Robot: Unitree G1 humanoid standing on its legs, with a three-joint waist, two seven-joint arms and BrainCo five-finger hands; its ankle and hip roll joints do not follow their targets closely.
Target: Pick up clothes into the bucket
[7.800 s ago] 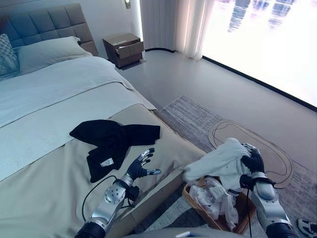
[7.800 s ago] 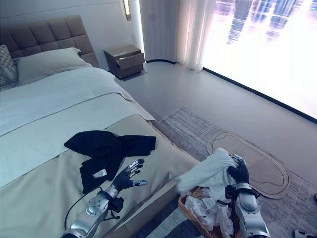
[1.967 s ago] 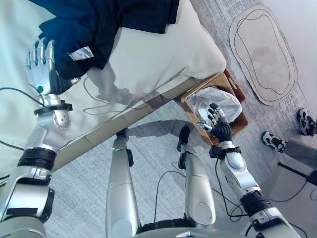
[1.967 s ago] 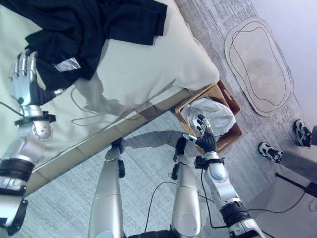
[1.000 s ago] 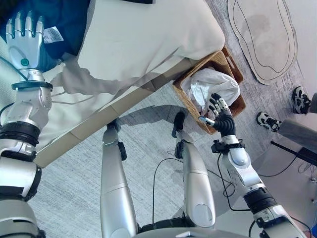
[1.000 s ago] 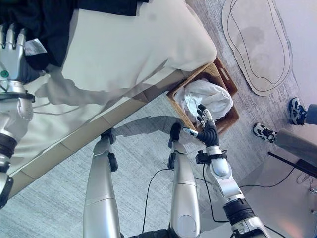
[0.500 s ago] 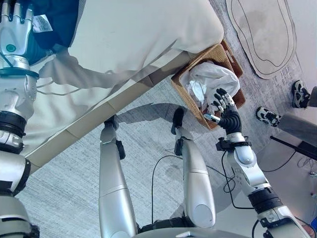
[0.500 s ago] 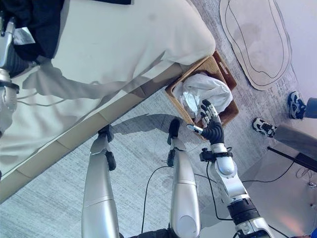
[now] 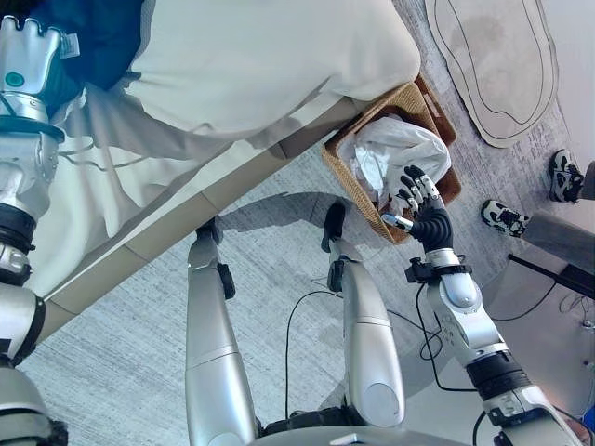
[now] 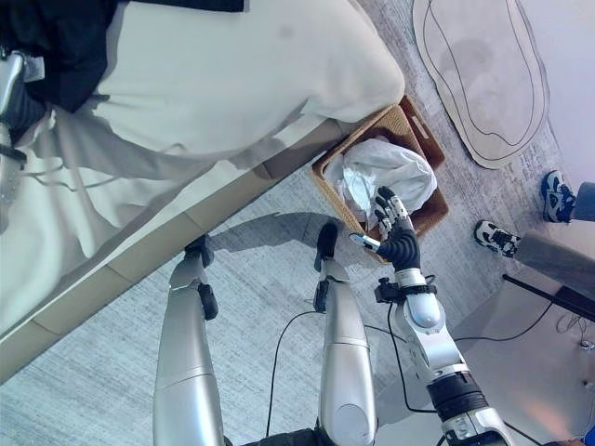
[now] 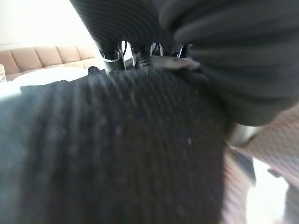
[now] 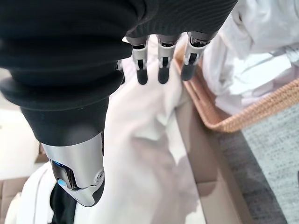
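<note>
White clothes (image 9: 395, 153) fill the wicker basket (image 9: 437, 111); right hand (image 9: 423, 209) fingers spread beside it.

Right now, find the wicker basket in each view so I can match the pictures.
Left eye view: wicker basket on the floor beside the bed corner, upper right.
Right eye view: basket there too, right of centre.
Right wrist view: basket rim just past the fingertips.
Shared landmark: white clothes heaped inside.

The right robot hand (image 9: 423, 209) hangs with fingers spread, while the left robot hand (image 9: 28, 58) reaches forward.
</note>
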